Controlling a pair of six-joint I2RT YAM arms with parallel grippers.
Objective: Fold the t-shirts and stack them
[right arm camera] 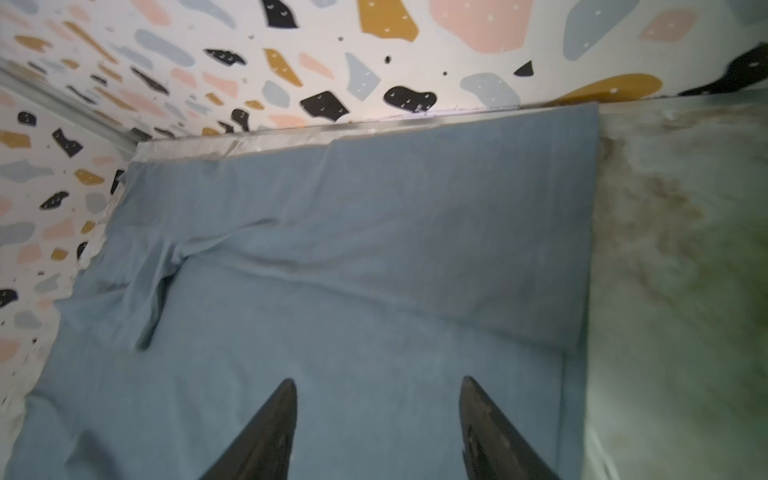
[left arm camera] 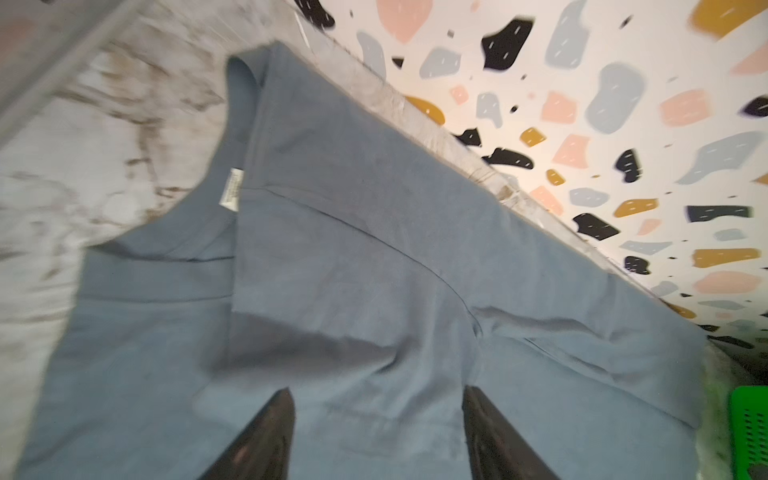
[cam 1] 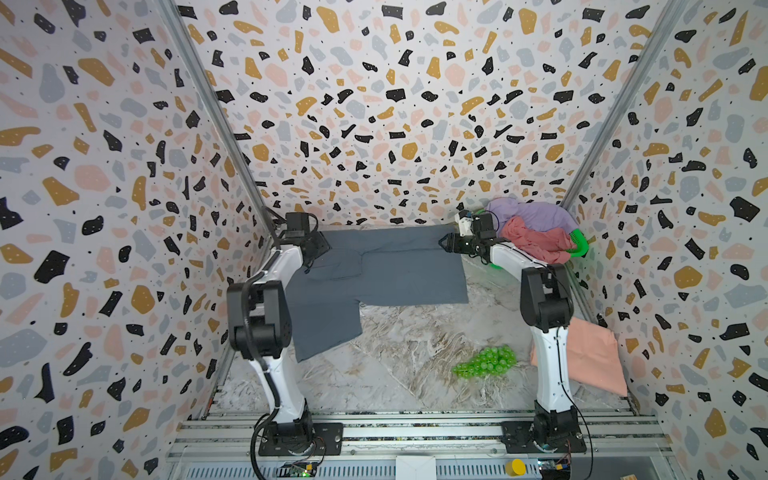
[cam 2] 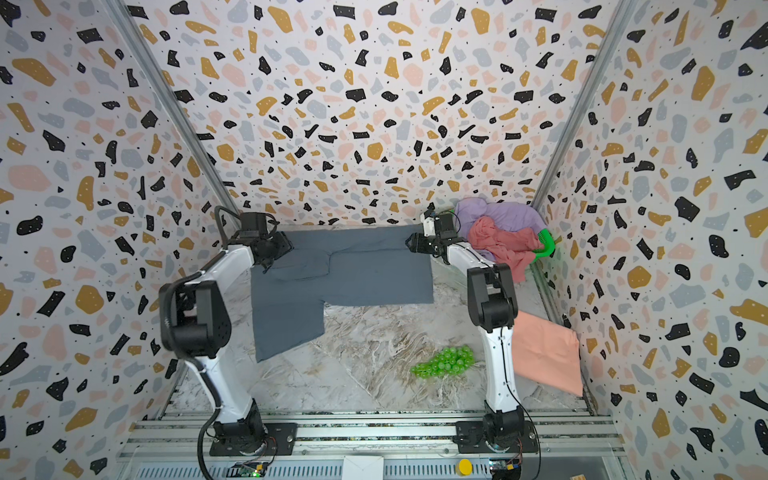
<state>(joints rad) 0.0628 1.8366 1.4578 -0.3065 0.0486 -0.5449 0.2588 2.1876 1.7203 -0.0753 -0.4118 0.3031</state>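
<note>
Slate grey t-shirt (cam 1: 386, 274) lies partly folded on the marble table (cam 1: 407, 353); over its opposite ends your left gripper (left arm camera: 377, 388) and right gripper (right arm camera: 379, 378) hover, both spread apart, gripping nothing.

No legible text; white neck tag (left arm camera: 231, 188) on grey t-shirt (left arm camera: 374, 270), print too blurred.

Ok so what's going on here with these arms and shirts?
Two arms are folding a grey t-shirt spread along the far edge of the table, its far side already folded over. The left hand and right hand hover open above its two ends, gripping nothing. A peach shirt lies folded beside the right arm, while a lilac shirt and a pink shirt sit heaped in the green basket.
</note>
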